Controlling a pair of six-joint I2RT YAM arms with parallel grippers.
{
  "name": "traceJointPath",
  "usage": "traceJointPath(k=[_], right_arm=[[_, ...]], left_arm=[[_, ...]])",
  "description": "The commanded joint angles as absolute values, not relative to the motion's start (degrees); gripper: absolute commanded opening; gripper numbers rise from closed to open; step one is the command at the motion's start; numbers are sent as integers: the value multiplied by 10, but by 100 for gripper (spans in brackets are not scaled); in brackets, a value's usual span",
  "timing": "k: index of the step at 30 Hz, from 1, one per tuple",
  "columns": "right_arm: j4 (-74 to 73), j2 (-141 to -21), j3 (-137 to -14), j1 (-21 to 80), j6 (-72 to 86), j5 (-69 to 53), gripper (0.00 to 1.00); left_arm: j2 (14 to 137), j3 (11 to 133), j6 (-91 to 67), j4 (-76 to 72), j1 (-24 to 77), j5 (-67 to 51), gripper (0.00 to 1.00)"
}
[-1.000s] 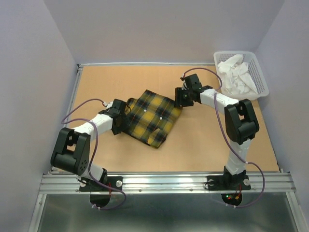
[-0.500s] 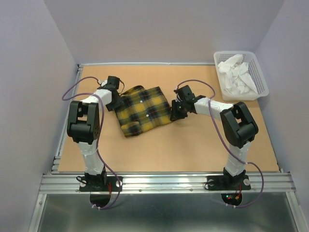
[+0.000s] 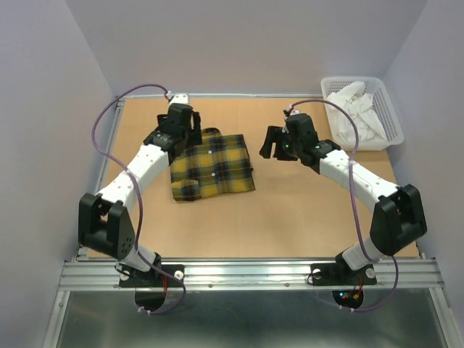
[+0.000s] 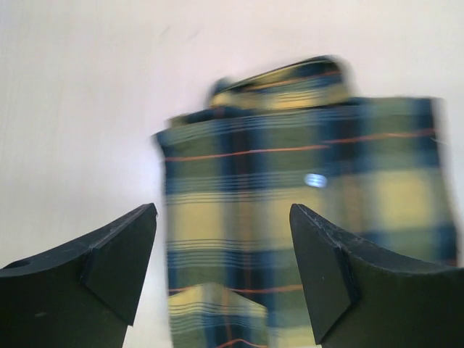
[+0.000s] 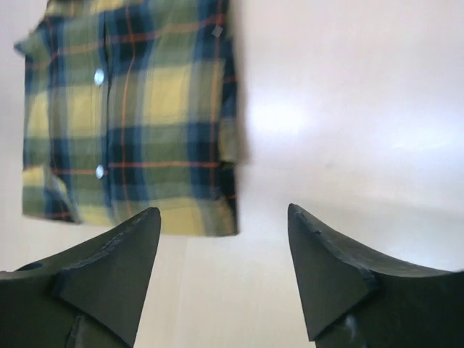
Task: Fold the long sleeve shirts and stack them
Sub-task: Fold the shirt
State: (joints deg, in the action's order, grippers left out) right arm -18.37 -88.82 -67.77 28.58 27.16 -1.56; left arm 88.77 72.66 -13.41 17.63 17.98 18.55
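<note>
A folded yellow and dark plaid long sleeve shirt (image 3: 212, 166) lies flat on the wooden table, left of centre. In the left wrist view the shirt (image 4: 304, 210) fills the middle, its collar end farthest from the camera. My left gripper (image 3: 190, 128) hovers over the shirt's far left corner, open, with nothing between its fingers (image 4: 119, 261). To the right of the shirt's far right corner my right gripper (image 3: 270, 145) stands open and empty, above bare table. The right wrist view shows the shirt (image 5: 130, 116) with two white buttons, apart from the fingers (image 5: 326, 275).
A white plastic basket (image 3: 388, 116) holding crumpled white cloth (image 3: 357, 116) stands at the table's far right corner. Purple-grey walls close in the table on three sides. A metal rail (image 3: 246, 272) runs along the near edge by the arm bases.
The shirt has been turned and shifted into a squared rectangle. Both grippers have let go and opened. The left arm swung to the shirt's far side; the right gripper rose.
</note>
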Motion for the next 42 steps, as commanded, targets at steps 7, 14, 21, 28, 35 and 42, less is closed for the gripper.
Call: traceJointPath(k=[7,14,21,28,35,42], right_arm=[[-193,-778,-655,233,262,76,100],[-231,-704,-622,196,275,90,100],[-240,-609,-565,185,323,101,100],[-239,-552,-520,185,312,103,100],[-241,-557,-520,185,320,105,100],[-241,-555,-512,185,349,98,100]], left_arm=[[850,661,36,105,473,229,89],[949,684,24,115,567,263,89],[1034,719,5,110,611,311,85],[1095,730,-16,102,612,327,84],[1128,708,-3,74,611,349,78],[1138,699,10,48,598,358,57]])
